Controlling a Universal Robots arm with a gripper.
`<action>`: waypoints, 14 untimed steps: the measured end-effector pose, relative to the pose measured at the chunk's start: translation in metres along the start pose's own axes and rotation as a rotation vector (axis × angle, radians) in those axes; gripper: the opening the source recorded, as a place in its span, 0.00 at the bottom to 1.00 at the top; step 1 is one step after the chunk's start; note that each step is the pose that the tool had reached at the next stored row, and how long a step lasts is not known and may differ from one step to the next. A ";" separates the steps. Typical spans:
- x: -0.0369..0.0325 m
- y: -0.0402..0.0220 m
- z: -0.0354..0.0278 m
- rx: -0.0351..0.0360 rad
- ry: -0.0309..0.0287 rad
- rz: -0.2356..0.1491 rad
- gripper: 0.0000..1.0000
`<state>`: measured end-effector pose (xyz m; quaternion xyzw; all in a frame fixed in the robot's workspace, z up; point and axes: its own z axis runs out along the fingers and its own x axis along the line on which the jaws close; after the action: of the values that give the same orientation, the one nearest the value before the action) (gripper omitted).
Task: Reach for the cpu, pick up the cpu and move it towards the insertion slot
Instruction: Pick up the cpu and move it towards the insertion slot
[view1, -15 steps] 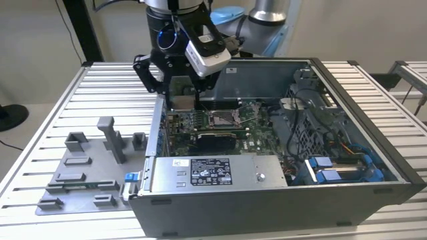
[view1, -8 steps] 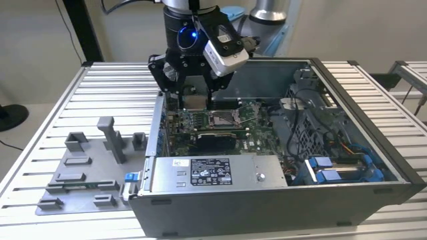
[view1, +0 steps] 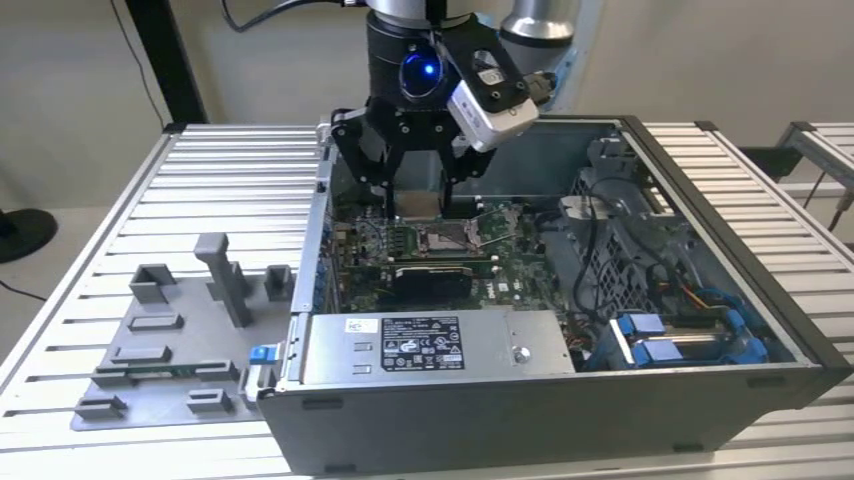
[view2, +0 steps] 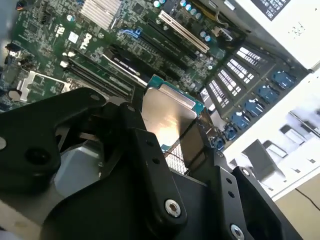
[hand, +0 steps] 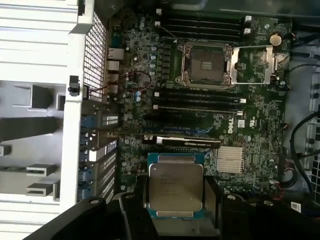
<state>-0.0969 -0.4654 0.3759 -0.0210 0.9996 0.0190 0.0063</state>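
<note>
First wrist view: my claw (hand: 175, 200) clenched on flat silvery teal-rimmed cpu (hand: 175, 186), carrying it over the green board; metal-framed square insertion slot (hand: 206, 65) lies ahead, alignment needed.

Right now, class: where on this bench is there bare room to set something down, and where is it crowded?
Bare: the slatted table behind the grey fixture blocks, and the strip at the exterior view's right of the computer case. Crowded: inside the case, where the gripper holds the cpu over the circuit board near the open insertion slot, beside cables.
</note>
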 end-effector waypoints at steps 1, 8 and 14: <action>-0.0021 0.0001 0.0000 0.0001 0.0000 0.000 0.00; -0.0272 -0.0006 0.0003 -0.0001 0.0000 0.000 0.00; -0.0422 -0.0006 0.0007 -0.0005 -0.0002 0.003 0.00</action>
<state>-0.0547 -0.4642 0.3758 -0.0195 0.9996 0.0192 0.0064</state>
